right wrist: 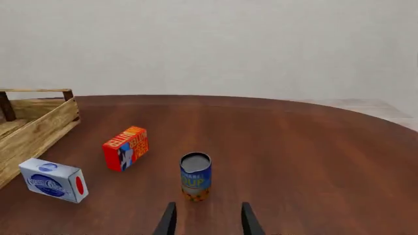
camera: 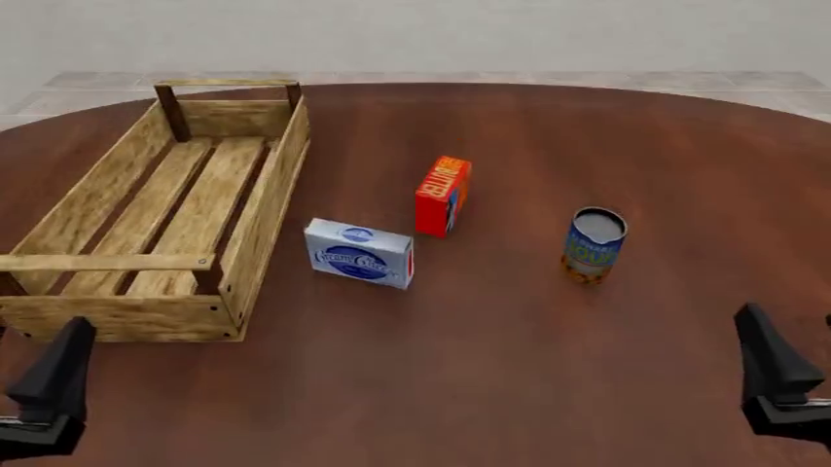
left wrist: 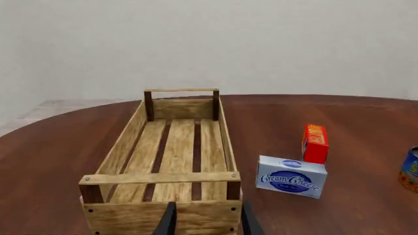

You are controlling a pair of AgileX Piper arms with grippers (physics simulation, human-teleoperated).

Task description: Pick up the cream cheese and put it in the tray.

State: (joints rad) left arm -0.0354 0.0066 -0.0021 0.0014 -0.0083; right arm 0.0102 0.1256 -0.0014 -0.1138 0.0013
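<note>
The cream cheese (camera: 360, 253) is a pale grey-blue box with a dark blue oval logo and a red end. It stands on its long side on the table, just right of the tray (camera: 264, 209) and apart from it. The tray is a large slatted wooden crate at the left and holds nothing. My left gripper (camera: 53, 384) is low at the near left, in front of the tray's near wall. Its fingers (left wrist: 168, 221) stand apart, open and holding nothing. My right gripper (camera: 776, 379) is at the near right, open, far from the cream cheese (right wrist: 54, 179).
An upright red-orange butter box (camera: 442, 197) stands just behind and right of the cream cheese. A soup can (camera: 594, 245) stands further right, straight ahead of the right gripper (right wrist: 207, 221). The round brown table's (camera: 546, 370) far edge curves behind the tray.
</note>
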